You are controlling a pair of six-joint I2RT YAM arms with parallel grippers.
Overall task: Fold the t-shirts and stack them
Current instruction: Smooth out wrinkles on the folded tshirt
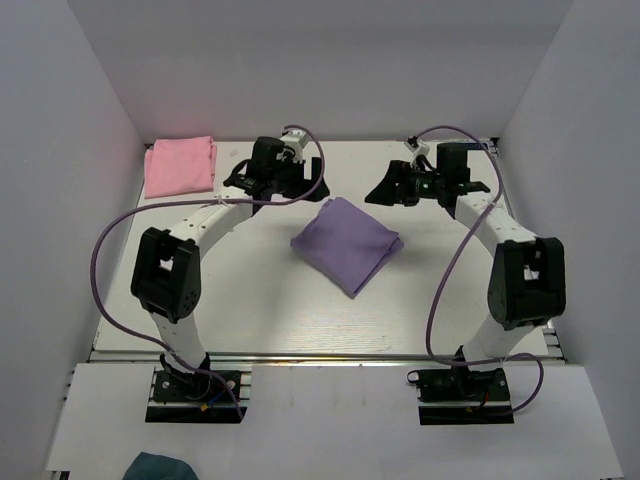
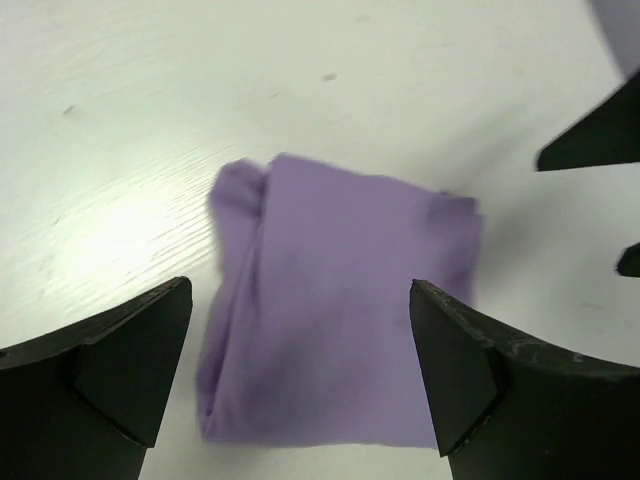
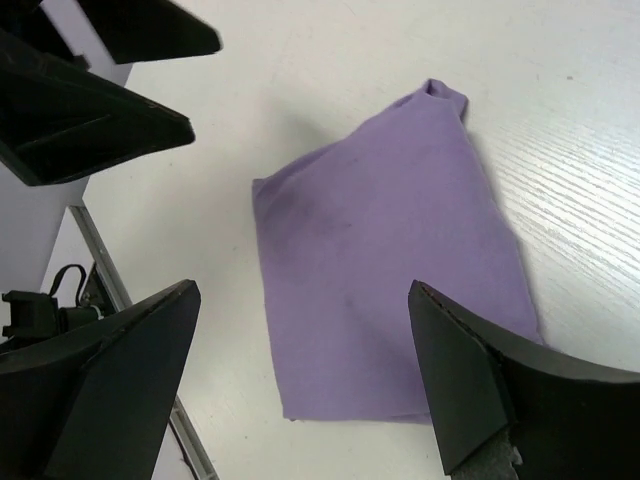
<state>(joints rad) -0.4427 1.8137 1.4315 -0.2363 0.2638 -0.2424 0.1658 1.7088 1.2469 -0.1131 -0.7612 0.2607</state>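
- Enclosure: white walls [image 1: 330, 70] close three sides of a white, wood-grained table [image 1: 250, 300]. An aluminium rail [image 1: 320, 355] runs along its near edge.
- Clock reference: top view, dial centred on the table, 12 o'clock at the far wall.
- Left arm: rises from its base at 7 o'clock, elbow raised, forearm reaching forward and inward. The left gripper [image 2: 300, 288] is held above the table at 11 o'clock of the lavender t-shirt [image 1: 345, 243], clear of the cloth, with its jaws spread wide and nothing between them.
- Right arm: mirrors this pose from its base at 5 o'clock. The right gripper [image 3: 303, 289] is held at 1 o'clock of the same shirt, jaws likewise spread wide and empty.
- Both grippers point inward, toward each other across the far side of the shirt.
- Lavender t-shirt: folded into a rough square, lying flat at the dial centre and turned corner-on like a diamond.
- Pink t-shirt [image 1: 180, 165]: folded, lying at 10 o'clock in the far left corner, well apart from the lavender one.
- Cabling: a purple cable [image 1: 100, 260] loops beside each arm.
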